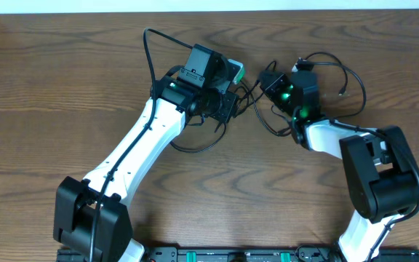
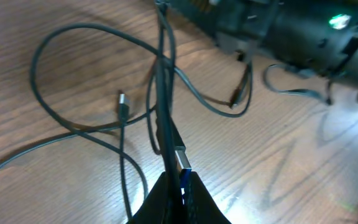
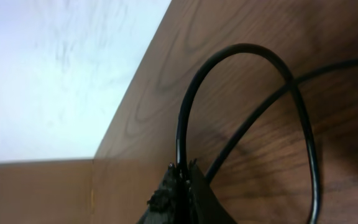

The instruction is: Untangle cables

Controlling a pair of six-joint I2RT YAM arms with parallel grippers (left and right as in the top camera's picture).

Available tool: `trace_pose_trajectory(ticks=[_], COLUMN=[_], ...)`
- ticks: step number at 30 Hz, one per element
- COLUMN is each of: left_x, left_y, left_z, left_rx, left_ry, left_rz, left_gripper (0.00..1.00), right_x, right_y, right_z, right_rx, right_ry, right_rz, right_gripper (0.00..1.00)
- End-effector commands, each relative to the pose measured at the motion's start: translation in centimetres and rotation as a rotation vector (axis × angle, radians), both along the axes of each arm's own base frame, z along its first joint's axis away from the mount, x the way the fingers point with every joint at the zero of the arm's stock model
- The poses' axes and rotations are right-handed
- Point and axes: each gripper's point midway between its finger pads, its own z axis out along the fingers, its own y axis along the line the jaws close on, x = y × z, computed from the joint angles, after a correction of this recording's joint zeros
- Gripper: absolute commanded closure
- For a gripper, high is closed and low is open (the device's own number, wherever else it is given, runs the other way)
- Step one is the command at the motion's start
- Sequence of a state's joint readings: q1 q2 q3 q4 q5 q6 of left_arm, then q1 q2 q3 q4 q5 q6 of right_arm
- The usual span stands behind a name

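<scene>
Two robot arms meet over tangled black cables (image 2: 163,93) toward the far side of a wooden table (image 1: 42,109). The left gripper (image 2: 180,186) pinches one cable along its length, while the right gripper (image 3: 182,177) is clamped on another cable's loop.

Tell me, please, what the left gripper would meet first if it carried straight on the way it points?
Beyond the black cable it grips, the left gripper would probably first meet the crossed thin black cables on the wooden table; depth is unclear.
</scene>
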State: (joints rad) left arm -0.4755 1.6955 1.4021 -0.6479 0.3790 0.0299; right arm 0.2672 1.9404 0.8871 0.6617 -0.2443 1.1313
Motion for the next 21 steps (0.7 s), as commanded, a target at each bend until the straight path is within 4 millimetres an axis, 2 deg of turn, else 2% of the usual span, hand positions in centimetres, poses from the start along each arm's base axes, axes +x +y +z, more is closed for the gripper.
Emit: trace_pose_trajectory(ticks=[1,3,5,9,11,15,17,21], left_x=[1.1,1.9,3.0,3.9,4.0,4.4,4.7,5.0], left_y=[1.3,2.6,4.5,6.3,6.5,6.3,6.1,6.0], left_z=[-0.3,-0.6,-0.7,-0.6,-0.5,-0.4,-0.3,-0.3], left_rx=[0.082,0.151,0.248,0.331,0.337,0.327,0.320,0.314], left_ry=[-0.045,-0.081,-0.131,-0.173,-0.179,-0.192,-0.202,-0.211], left_rz=[0.049,0.097,0.163,0.223,0.229,0.234,0.236,0.238], left_gripper=[0.92,0.92,0.92,0.92,0.92,0.92,0.92,0.92], right_x=[-0.3,-0.4,-0.7,-1.6,-2.1,-3.2,-4.1,-6.3], right_y=[-0.8,-2.0,-4.2,-7.5,-8.9,-10.8,-11.3,-11.4], right_z=[2.0,3.2,3.7,4.4,5.3,8.7,11.1,14.7], right_rx=[0.035,0.068,0.083,0.041,0.012,-0.035,-0.071,-0.135], right_ry=[-0.043,-0.051,-0.015,0.017,0.014,-0.039,-0.092,-0.161], right_rz=[0.127,0.159,0.151,0.127,0.111,0.089,0.089,0.105], right_gripper=[0.99,0.99,0.99,0.99,0.99,0.99,0.99,0.99])
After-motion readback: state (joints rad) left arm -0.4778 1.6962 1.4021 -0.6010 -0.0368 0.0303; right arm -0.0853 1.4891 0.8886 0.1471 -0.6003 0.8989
